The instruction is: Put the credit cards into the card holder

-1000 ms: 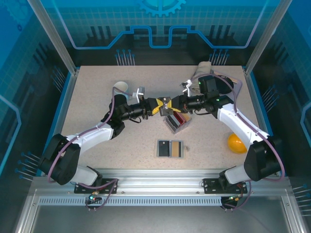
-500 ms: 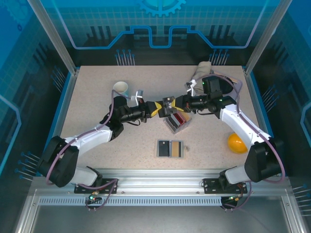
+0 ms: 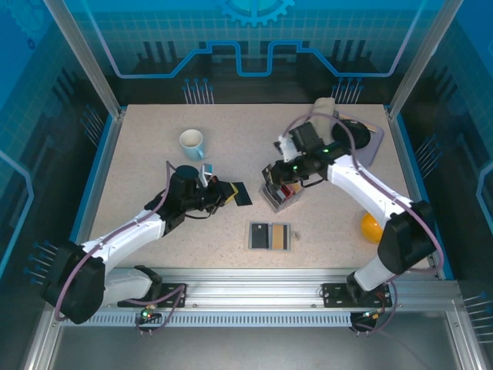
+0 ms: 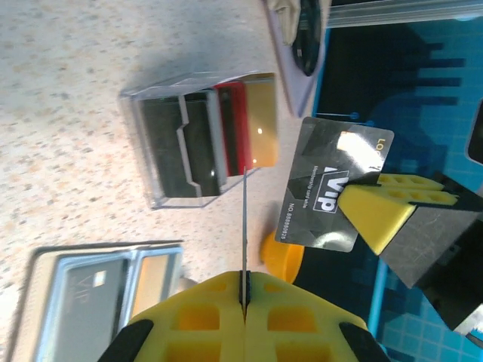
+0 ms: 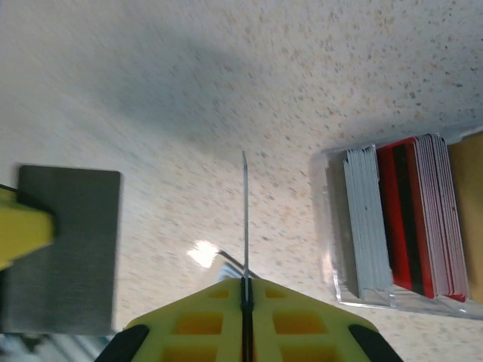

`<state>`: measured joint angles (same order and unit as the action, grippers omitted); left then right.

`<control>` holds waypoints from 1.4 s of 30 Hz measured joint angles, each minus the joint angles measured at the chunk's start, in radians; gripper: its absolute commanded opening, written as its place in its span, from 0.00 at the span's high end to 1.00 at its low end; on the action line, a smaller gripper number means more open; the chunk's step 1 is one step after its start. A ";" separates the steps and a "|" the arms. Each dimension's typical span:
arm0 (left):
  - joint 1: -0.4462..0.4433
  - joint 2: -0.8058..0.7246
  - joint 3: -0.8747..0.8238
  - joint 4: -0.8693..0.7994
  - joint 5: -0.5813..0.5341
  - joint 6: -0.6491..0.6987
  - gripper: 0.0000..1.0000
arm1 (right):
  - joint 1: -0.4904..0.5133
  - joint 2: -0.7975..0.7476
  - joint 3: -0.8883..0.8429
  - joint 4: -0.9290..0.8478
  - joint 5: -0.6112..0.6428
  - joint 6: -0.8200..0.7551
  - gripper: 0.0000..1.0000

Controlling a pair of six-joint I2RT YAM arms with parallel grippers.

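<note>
Arms had parted; left gripper (image 3: 225, 193), right gripper (image 3: 269, 173) each pinched a dark card (image 3: 239, 195). Card holder (image 3: 269, 235), near left gripper, needed square entry.

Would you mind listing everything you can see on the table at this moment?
dark cards: two, black-grey, one in the left gripper, one in the right gripper
box: one, clear, mid-table
stacked cards: several, white, red, dark and gold, upright in the box
card holder: one, beige, lying open near the front edge
mug: one, pale, far left of centre
orange object: one, rounded, right side beside the right arm
tray: one, lilac-grey, far right corner
beige object: one, far edge beside the tray
left gripper: shut on a dark card, left of the box
right gripper: shut on a dark card, at the box
</note>
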<state>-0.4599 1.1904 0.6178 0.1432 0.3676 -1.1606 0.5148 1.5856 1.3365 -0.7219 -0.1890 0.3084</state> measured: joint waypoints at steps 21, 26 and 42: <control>0.000 -0.022 0.000 -0.064 -0.013 0.045 0.96 | 0.082 0.207 0.066 -0.055 0.329 -0.187 0.90; 0.000 -0.022 0.000 -0.064 -0.013 0.045 0.96 | 0.089 0.208 0.066 -0.055 0.332 -0.187 0.90; 0.000 -0.022 0.000 -0.060 -0.012 0.045 0.95 | 0.090 0.249 0.051 -0.026 0.340 -0.178 0.74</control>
<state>-0.4599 1.1687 0.6178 0.0830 0.3553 -1.1156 0.6044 1.8351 1.3872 -0.7475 0.1513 0.1307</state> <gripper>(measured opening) 0.058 0.214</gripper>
